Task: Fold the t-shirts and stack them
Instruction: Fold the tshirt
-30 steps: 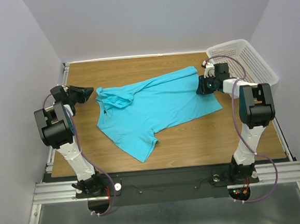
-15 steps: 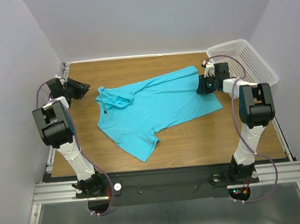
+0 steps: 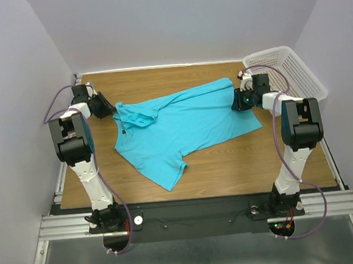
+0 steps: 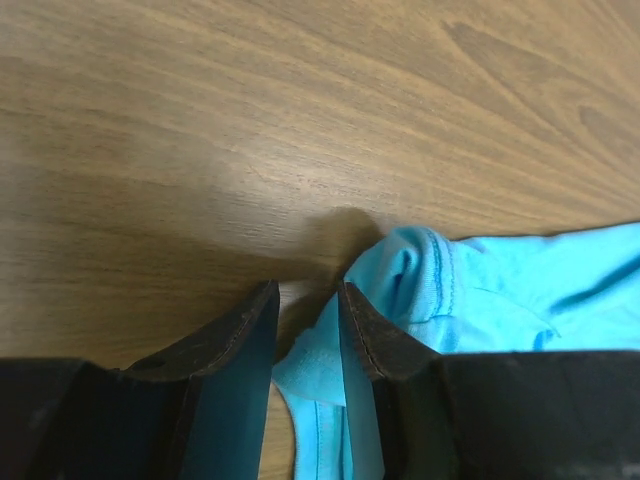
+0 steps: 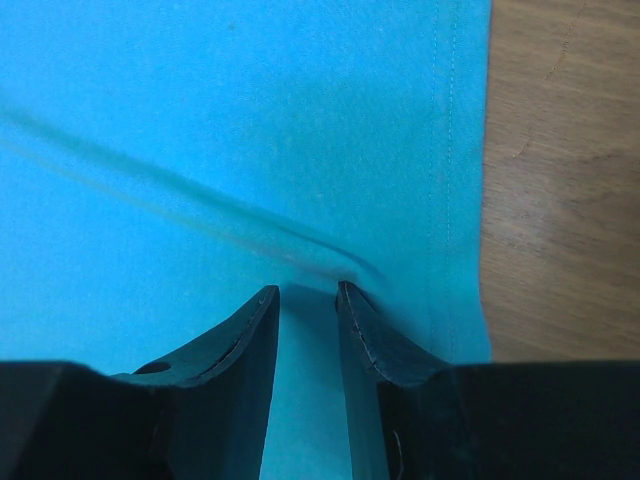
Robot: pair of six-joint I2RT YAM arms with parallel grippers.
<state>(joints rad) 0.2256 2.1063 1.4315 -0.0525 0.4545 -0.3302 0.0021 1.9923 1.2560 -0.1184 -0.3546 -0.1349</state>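
Note:
One turquoise t-shirt (image 3: 182,122) lies spread and slightly rumpled across the wooden table, neck to the left and hem to the right. A small dark neck label (image 3: 123,131) shows. My left gripper (image 3: 109,110) is at the shirt's far-left sleeve edge. In the left wrist view (image 4: 307,290) a corner of the shirt (image 4: 500,290) lies beneath the nearly closed jaws. My right gripper (image 3: 238,102) is on the shirt's right hem. In the right wrist view (image 5: 307,290) its jaws pinch the cloth (image 5: 200,150), and a taut crease runs away from the tips.
A white perforated basket (image 3: 294,68) stands at the back right corner, just behind the right arm. Bare wood (image 3: 240,163) lies in front of the shirt and along the back. Walls close in the table on three sides.
My left gripper, open a second ago, has swung in to the shirt's left sleeve edge and is not gripping it. The right arm and the shirt have not moved.

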